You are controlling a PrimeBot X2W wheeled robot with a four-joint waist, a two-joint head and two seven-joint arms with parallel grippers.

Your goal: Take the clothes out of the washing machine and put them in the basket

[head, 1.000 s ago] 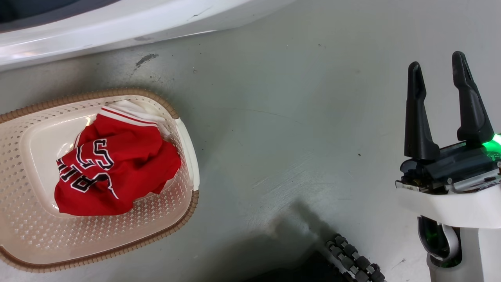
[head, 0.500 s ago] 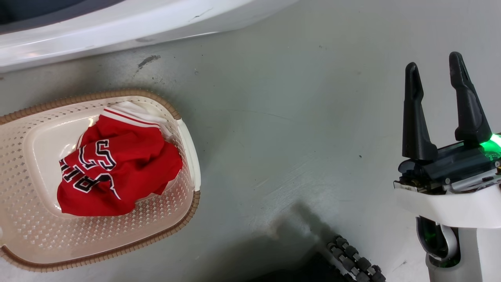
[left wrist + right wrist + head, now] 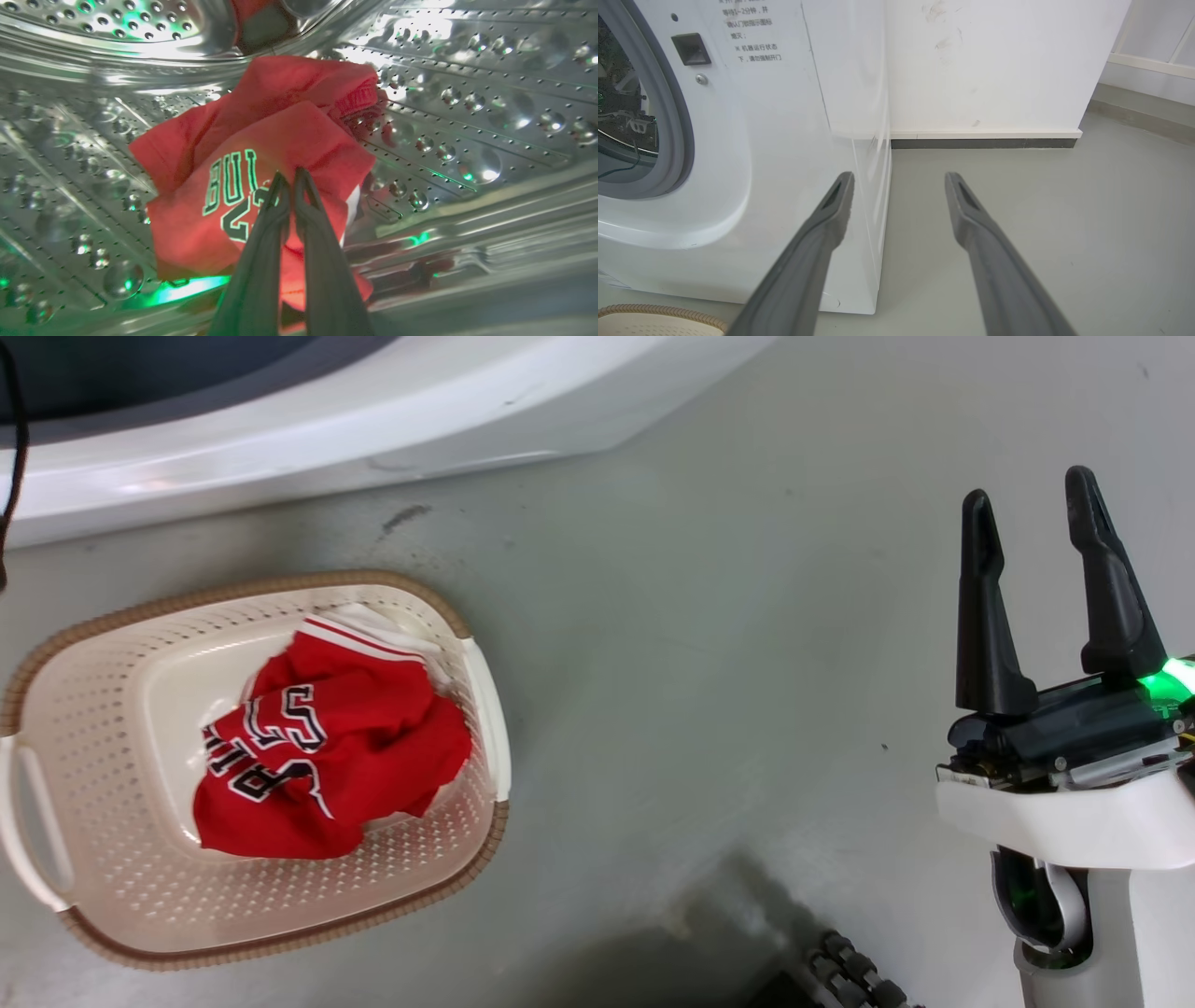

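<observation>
Red jersey (image 3: 261,140) lies in the drum (image 3: 467,93), left tool (image 3: 290,175) pinched shut on its lettered face. Second jersey (image 3: 345,756) is crumpled in basket (image 3: 93,896) on floor (image 3: 700,663), near washer (image 3: 373,420). Right tool (image 3: 1027,490) spread wide, empty, above floor, well apart from basket.

Red clothes (image 3: 355,756), cream perforated basket (image 3: 93,821)
</observation>
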